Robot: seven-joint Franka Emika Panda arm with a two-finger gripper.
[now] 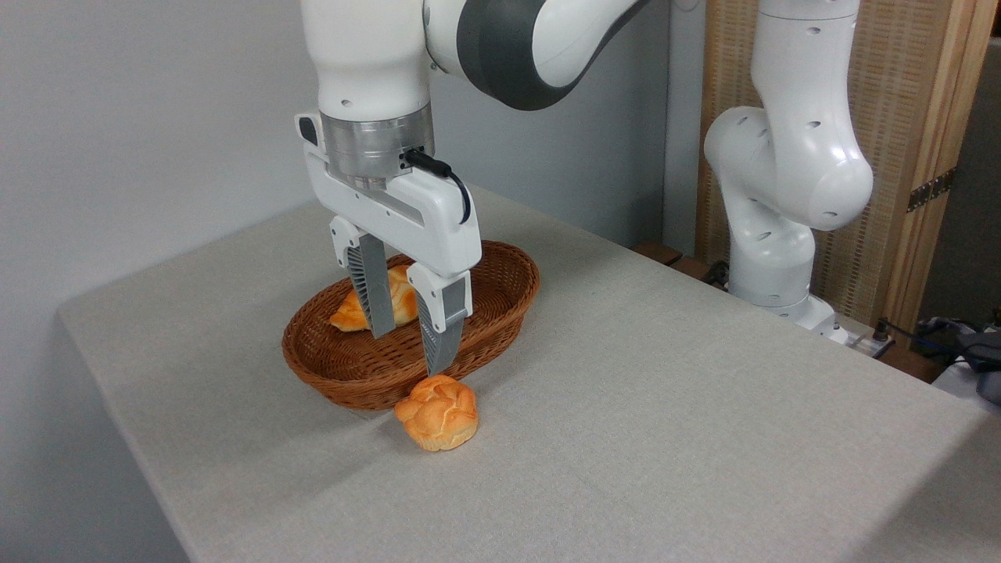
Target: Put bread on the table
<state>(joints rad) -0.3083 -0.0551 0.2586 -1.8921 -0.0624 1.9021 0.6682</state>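
Observation:
The bread (349,313), a golden-orange braided loaf, lies inside the brown wicker basket (512,270) toward its back left, partly hidden behind one grey finger (375,293). My gripper (410,349) hangs open over the basket's front half with nothing between its fingertips. It sits just in front of and to the right of the loaf. The table (665,407) has a beige-grey fabric top and carries the basket.
A small round knotted bun (438,412) rests on the table right against the basket's front rim, below my right fingertip. The arm's white base (774,258) stands at the table's far right edge. A wall runs behind the table, and a wooden screen is at the back right.

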